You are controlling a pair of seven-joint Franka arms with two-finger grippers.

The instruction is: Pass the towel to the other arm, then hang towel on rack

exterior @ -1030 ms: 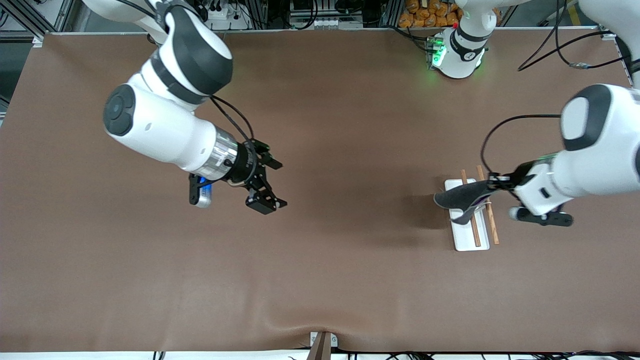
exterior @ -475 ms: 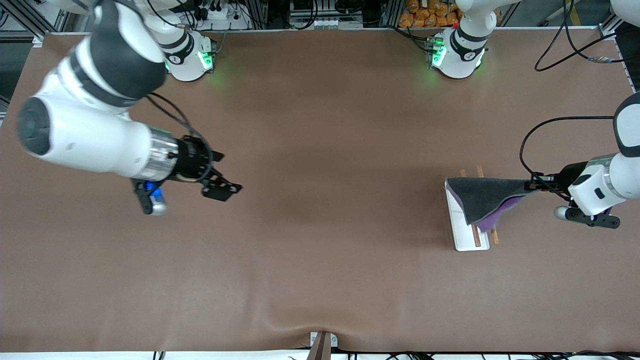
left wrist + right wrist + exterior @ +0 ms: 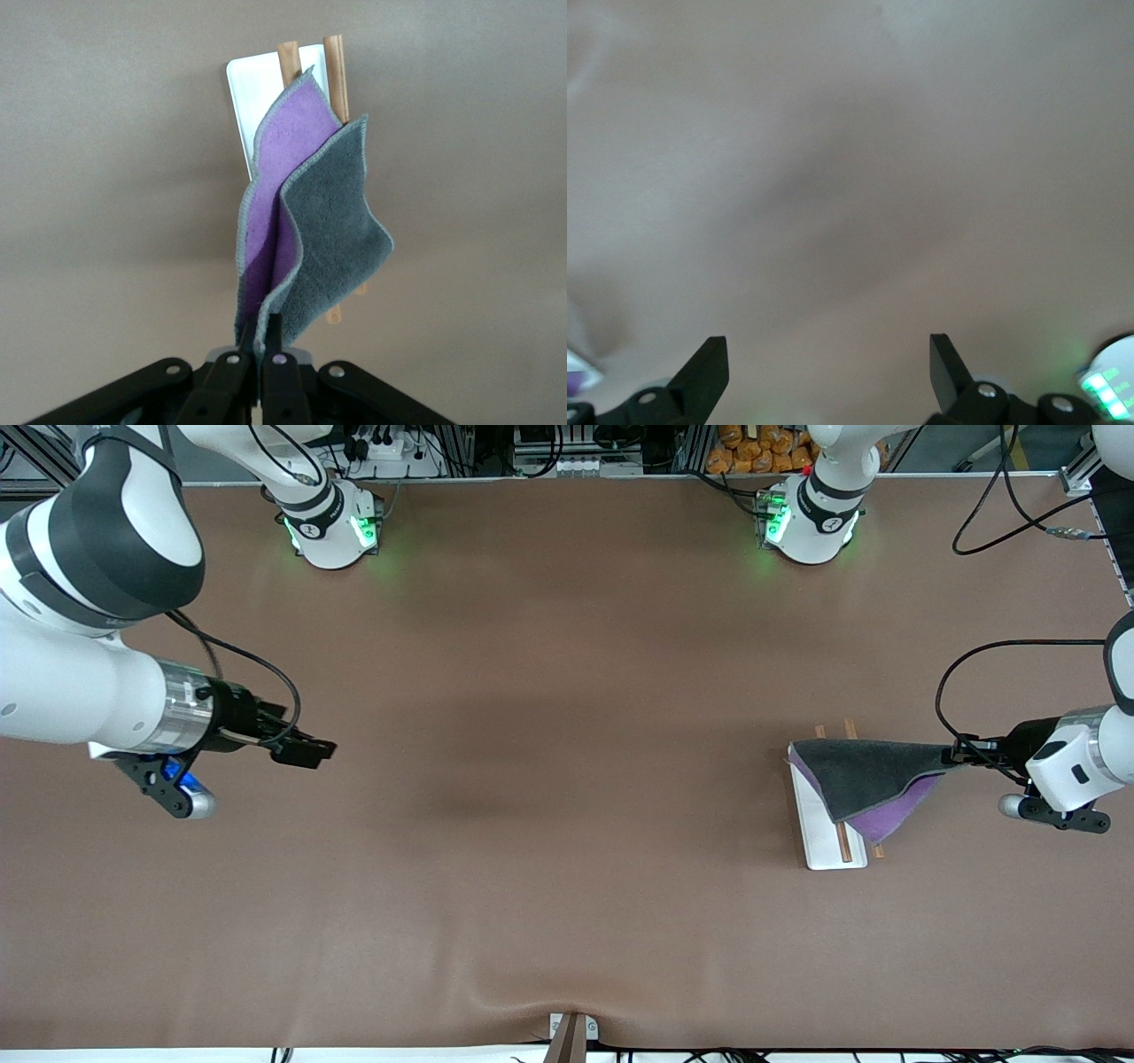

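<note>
The towel (image 3: 864, 778), dark grey on top and purple beneath, hangs partly over the rack (image 3: 822, 849), a white tray with two brown rods. My left gripper (image 3: 959, 756) is shut on one corner of the towel and holds it beside the rack, toward the left arm's end of the table. In the left wrist view the towel (image 3: 310, 221) hangs from the shut gripper (image 3: 263, 329) over the rack (image 3: 257, 84). My right gripper (image 3: 306, 751) is open and empty above the table toward the right arm's end; its view shows only brown table between the fingertips (image 3: 709, 363).
The brown mat (image 3: 549, 779) covers the whole table. The two arm bases (image 3: 332, 522) stand along the edge farthest from the front camera. A small bracket (image 3: 571, 1032) sits at the nearest edge.
My right arm has swung away toward its end of the table, gripper open. My left gripper has pulled the towel slightly away from the rack, and the cloth now hangs at a slant, only partly over the rods.
</note>
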